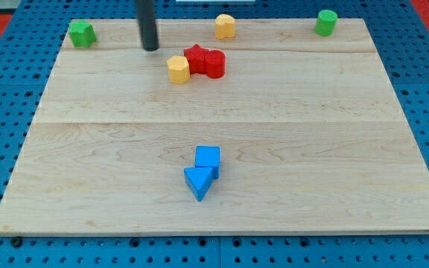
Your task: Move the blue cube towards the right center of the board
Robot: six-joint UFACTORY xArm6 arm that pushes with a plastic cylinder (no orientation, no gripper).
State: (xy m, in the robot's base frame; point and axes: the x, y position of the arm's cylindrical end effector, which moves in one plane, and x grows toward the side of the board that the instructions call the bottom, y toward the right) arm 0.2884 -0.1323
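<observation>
Blue cube sits low in the middle of the wooden board, touching a blue triangular block just below and to its left. Up in the frame's upper left, my tip rests on the board, well apart from the cube, with a yellow block, a red star-like block and a red cylinder clustered just to its right. Another yellow block and two green blocks line the top edge; the rod has no jaws to open or close.
</observation>
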